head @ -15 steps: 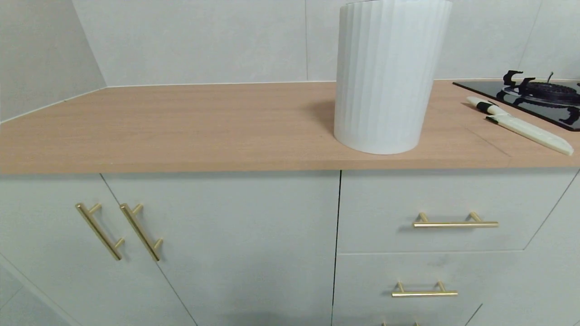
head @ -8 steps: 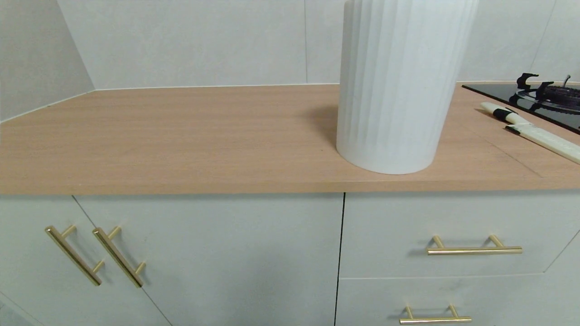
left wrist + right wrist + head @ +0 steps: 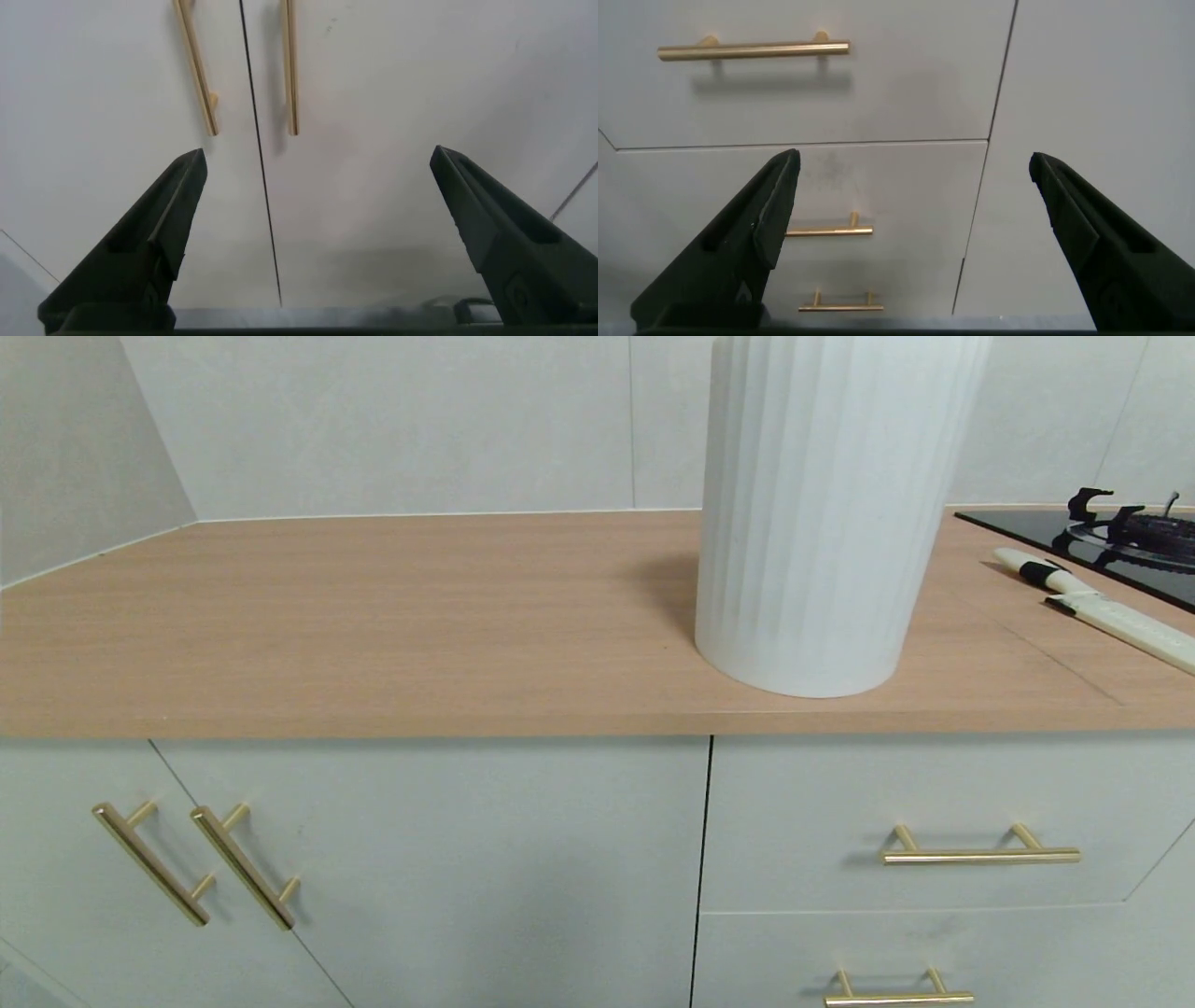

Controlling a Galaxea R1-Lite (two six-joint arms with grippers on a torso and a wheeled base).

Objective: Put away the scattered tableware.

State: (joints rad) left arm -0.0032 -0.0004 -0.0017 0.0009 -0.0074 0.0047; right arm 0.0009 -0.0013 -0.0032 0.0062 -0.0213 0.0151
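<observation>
In the head view, a light wooden counter (image 3: 373,616) runs along a pale tiled wall. A tall white ribbed cylindrical container (image 3: 822,513) stands upright near the counter's front edge, right of its middle. Well to its right, towards the counter's right end, a cream-white kitchen knife with a black band on its handle (image 3: 1120,629) lies flat. Its handle is just beside the front edge of a black glass hob (image 3: 1046,530) and its blade points to the front right. Below the counter are white cabinet doors with two slanted brass bar handles (image 3: 149,863) on the left, and white drawers with a level brass bar handle (image 3: 980,852) on the right.

In the left wrist view, the left gripper (image 3: 318,159) has its two black fingers spread wide with nothing between them. It faces the white doors, where a thin dark seam (image 3: 257,187) runs between two brass handles.

In the right wrist view, the right gripper (image 3: 915,161) is likewise spread wide and holds nothing. It faces the white drawer fronts, each with a brass bar pull (image 3: 754,49).
</observation>
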